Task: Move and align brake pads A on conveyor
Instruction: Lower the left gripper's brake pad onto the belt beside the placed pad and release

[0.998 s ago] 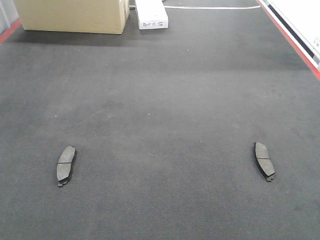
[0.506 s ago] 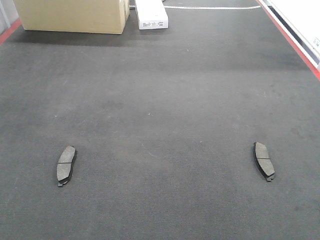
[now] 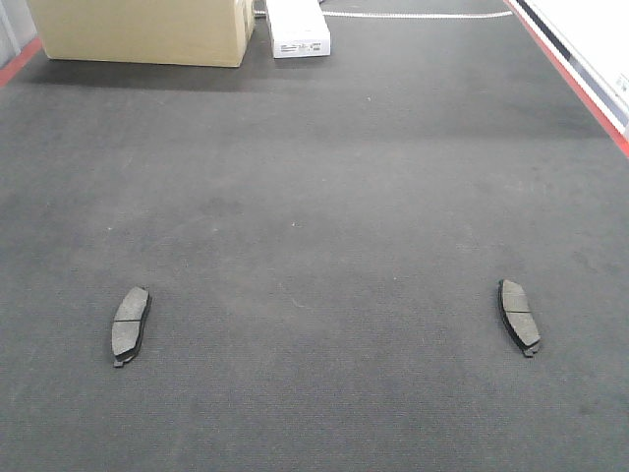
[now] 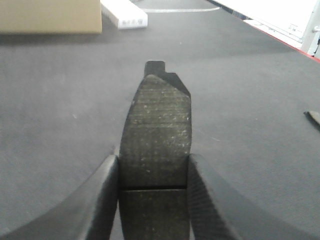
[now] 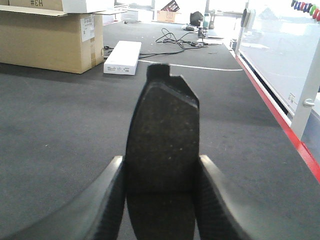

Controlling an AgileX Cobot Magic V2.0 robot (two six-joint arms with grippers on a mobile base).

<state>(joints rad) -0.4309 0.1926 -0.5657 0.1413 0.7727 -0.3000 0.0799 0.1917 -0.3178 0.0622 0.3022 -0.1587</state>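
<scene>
Front view: two brake pads lie flat on conveyor (image 3: 314,197), left pad (image 3: 130,324) & right pad (image 3: 518,316) well apart. Wrist cams: left gripper (image 4: 152,195) pinches a third pad (image 4: 157,145), right gripper (image 5: 160,200) pinches a fourth pad (image 5: 162,145), both above belt.

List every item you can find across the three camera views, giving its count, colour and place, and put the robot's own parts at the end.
Flat, curved dark grey brake pads: four; one on the belt's left, one on its right, one in each gripper.
Rough dark grey conveyor belt: one, under everything.
Red edge strip: along the belt's right side; another at the far left.
Tan cardboard boxes: three; a big one at the far left end, one on top of it, one in the far background.
White flat carton: one, beside the big cardboard box.
Black cables: a tangle, beyond the belt.
Left gripper: black fingers either side of a pad.
Right gripper: black fingers either side of a pad.
</scene>
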